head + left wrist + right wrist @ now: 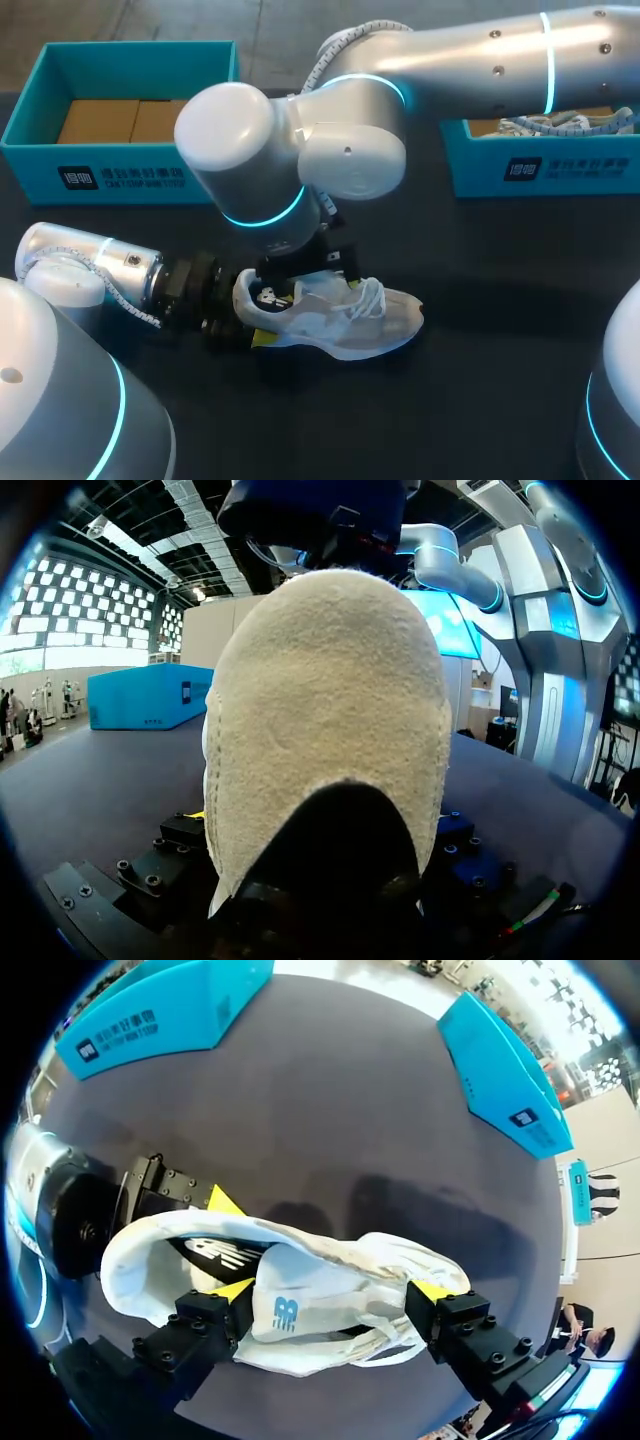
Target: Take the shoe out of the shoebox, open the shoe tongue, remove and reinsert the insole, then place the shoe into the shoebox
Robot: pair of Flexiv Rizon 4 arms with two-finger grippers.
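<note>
White shoe [340, 315], one, teal shoeboxes [120, 178] [545, 170], two, left pincer [252, 318], right pincer [333, 1290]

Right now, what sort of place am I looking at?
Probably a robot test bench: two robot arms over a dark table, a white shoe between them, teal shoeboxes at the back.
</note>
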